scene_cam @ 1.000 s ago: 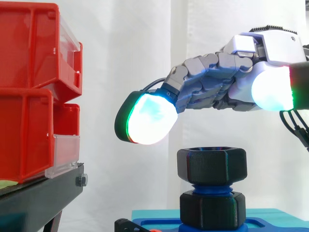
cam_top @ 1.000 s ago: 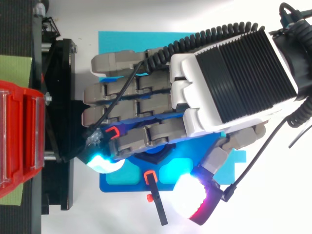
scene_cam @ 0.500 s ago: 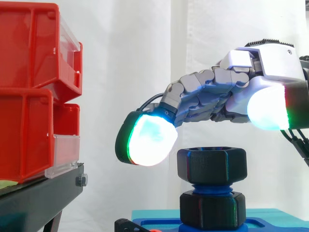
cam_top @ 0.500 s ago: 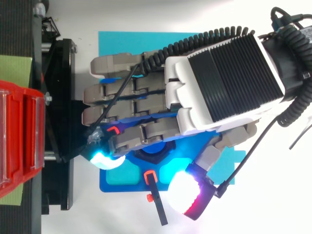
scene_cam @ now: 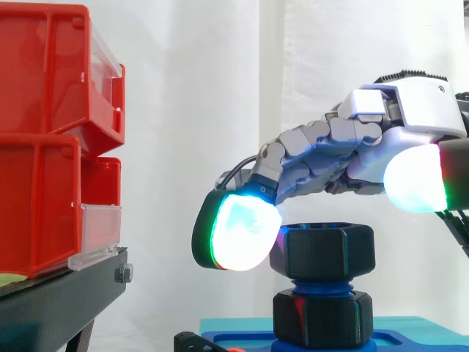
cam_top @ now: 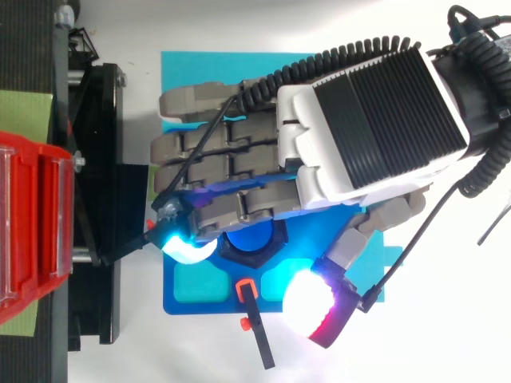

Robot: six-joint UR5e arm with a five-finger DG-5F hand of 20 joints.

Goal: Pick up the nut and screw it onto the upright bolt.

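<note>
Just above nut (scene_cam: 322,252) on bolt (scene_cam: 321,287), hand (cam_top: 363,128) hovering, loosely spread

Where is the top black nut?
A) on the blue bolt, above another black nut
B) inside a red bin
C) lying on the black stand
A: the top nut sits on the blue bolt, just above the lower nut.

I work in a robotics lab test cell. Evidence: a white curtain (scene_cam: 220,110) forms the backdrop. Red bins (scene_cam: 44,147) are stacked on a black stand (scene_cam: 58,301) at the tabletop's (cam_top: 200,351) edge. A blue fixture plate (cam_top: 188,299) lies on a teal mat (cam_top: 207,64) under my hand (cam_top: 367,120).
</note>
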